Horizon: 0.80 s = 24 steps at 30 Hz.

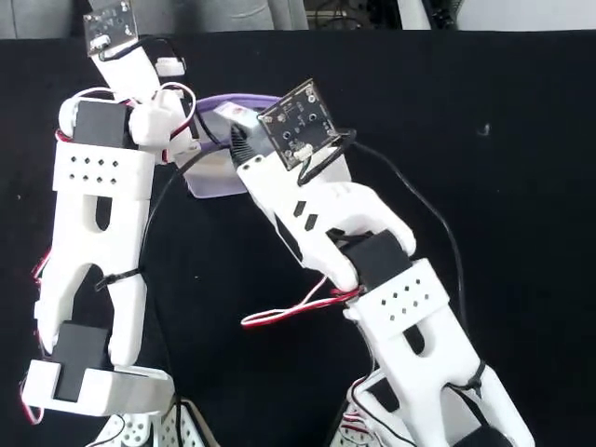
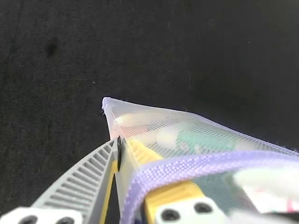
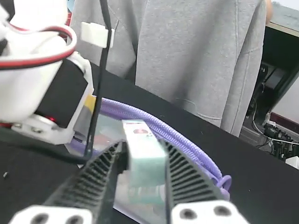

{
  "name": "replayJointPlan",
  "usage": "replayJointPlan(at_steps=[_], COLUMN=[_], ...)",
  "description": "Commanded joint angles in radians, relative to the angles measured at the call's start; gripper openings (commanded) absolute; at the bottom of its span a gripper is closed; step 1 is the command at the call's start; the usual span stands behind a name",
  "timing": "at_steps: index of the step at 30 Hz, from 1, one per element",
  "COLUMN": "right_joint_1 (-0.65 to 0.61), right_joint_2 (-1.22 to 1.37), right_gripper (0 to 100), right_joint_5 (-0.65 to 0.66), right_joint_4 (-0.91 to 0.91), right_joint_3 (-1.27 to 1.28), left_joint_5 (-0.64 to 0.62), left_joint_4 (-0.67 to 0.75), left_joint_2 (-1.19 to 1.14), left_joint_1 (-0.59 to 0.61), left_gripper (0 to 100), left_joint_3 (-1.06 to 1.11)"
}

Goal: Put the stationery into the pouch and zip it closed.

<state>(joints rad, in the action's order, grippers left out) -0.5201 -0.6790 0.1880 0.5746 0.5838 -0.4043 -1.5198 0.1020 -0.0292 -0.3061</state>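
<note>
Left gripper (image 2: 124,148) fingers clamp the pouch (image 2: 196,135) rim open; right gripper (image 3: 141,154) fingers clamp a green block (image 3: 139,133), best lowered well inside before release.

High camera looks down on the table (image 1: 521,140); both wrist cameras closely share the pouch (image 2: 187,135)

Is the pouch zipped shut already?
No, the pouch has its purple zipper rim looping wide open, and the right tool grips a pale green block at its mouth.
</note>
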Motion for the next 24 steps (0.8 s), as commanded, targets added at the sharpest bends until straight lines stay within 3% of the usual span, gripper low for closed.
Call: replayJointPlan(at_steps=[1,11,24], right_joint_1=[-0.006,-0.008,-0.008], right_joint_2=[0.018,0.076,0.656], right_gripper=[2.0,1.1,1.1], right_joint_5=[-0.003,0.006,0.063], right_joint_4=[0.017,0.158,0.838], right_joint_3=[-0.058,-0.302,-1.247], left_joint_5=[-0.002,-0.002,-0.002], left_joint_4=[-0.006,-0.009,-0.011], left_joint_2=[0.014,0.014,0.015], left_joint_1=[0.010,0.010,0.010], left_gripper=[3,3,3], left_joint_3=[-0.001,-0.001,-0.001])
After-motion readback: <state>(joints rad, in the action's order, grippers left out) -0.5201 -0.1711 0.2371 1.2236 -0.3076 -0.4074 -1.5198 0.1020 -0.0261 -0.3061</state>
